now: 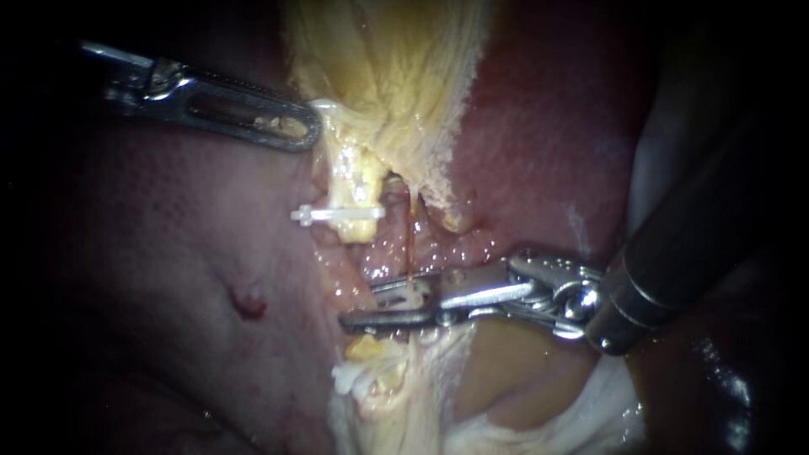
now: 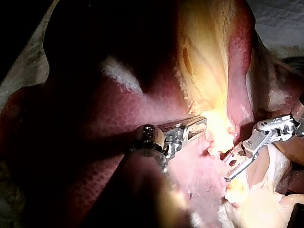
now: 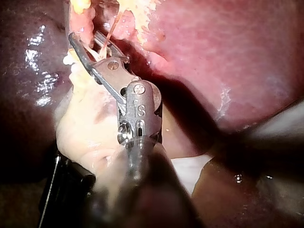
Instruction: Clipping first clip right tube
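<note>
The right instrument (image 1: 362, 305) has its jaws spread astride the thin right tube (image 1: 409, 244), which lies between them ready for clipping, while the left instrument (image 1: 310, 133), ahead of it, pinches pale tissue (image 1: 344, 156), seemingly for tension.

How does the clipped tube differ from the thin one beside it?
The clipped tube is thick and pale; the thin tube is a reddish-brown strand. The clipped tube carries a white clip; the thin tube is bare and runs between the open pincer jaws of the right instrument. Both descend from the yellow tissue.
</note>
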Controlling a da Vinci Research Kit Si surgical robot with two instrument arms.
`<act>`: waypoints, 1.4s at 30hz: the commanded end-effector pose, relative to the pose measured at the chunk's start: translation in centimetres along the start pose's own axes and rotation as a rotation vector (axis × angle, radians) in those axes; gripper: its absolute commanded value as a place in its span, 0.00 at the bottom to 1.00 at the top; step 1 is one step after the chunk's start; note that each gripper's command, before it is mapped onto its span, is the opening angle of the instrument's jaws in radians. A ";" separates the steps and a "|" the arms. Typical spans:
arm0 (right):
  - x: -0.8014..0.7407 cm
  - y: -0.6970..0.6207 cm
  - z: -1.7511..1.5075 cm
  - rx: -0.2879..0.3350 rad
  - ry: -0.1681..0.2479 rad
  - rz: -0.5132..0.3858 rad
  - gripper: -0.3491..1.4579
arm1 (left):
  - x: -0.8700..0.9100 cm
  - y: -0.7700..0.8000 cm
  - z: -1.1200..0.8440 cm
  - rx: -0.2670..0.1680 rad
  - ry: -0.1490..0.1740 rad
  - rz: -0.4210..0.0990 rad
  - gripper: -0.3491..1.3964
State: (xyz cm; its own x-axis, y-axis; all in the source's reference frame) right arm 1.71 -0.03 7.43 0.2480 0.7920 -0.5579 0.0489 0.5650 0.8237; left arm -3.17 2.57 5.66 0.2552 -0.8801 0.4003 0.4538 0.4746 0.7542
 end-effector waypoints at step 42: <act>0.03 -0.11 -0.33 0.050 0.024 -0.058 0.47 | 0.00 0.00 -0.03 0.001 0.001 0.000 0.00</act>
State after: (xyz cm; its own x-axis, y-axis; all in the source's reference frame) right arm 1.38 0.01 7.29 0.2194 0.7632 -0.6077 0.1166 0.5980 0.7930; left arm -3.14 2.57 5.64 0.2560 -0.8801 0.3999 0.4526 0.4747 0.7548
